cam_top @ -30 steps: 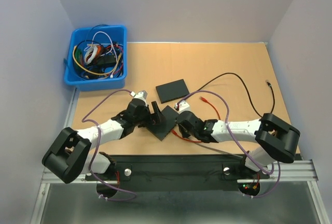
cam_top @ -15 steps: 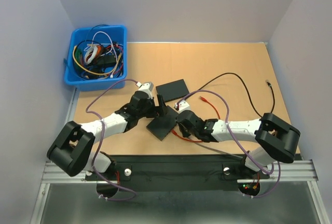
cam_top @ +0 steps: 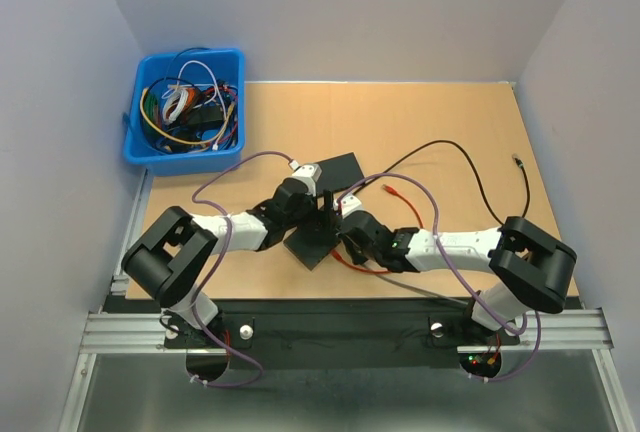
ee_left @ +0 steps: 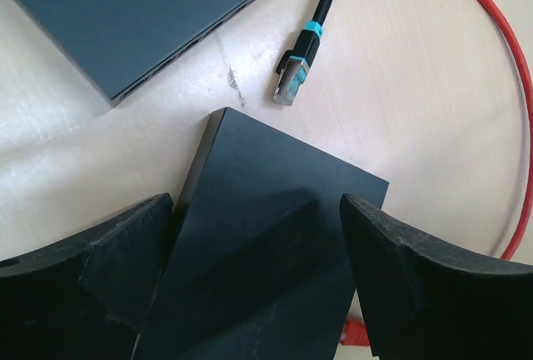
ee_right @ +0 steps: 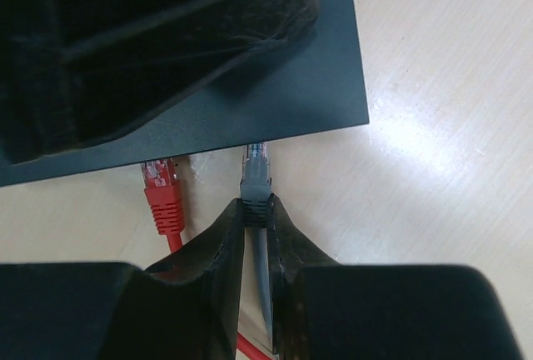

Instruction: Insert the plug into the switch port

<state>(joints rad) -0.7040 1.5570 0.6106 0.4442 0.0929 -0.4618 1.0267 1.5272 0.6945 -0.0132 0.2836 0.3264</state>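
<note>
Top view: wooden table (cam_top: pixel 450 112), grey walls (cam_top: pixel 350 12), a blue bin (cam_top: pixel 135 147) of cables at the far left. The switch (cam_top: pixel 310 244) lies front centre between the left gripper (cam_top: pixel 325 217) and the right gripper (cam_top: pixel 348 234). A second switch (cam_top: pixel 333 173) lies behind it.

Left wrist: fingers (ee_left: pixel 117 252) spread wide, straddling the switch; contact unclear.

Right wrist: fingers pinch the grey plug (ee_right: pixel 256 178), its tip at the switch's edge, a red plug (ee_right: pixel 162 193) beside it.

Since a second ago, the left arm has swung rightward over the switch; the right arm is unmoved.
</note>
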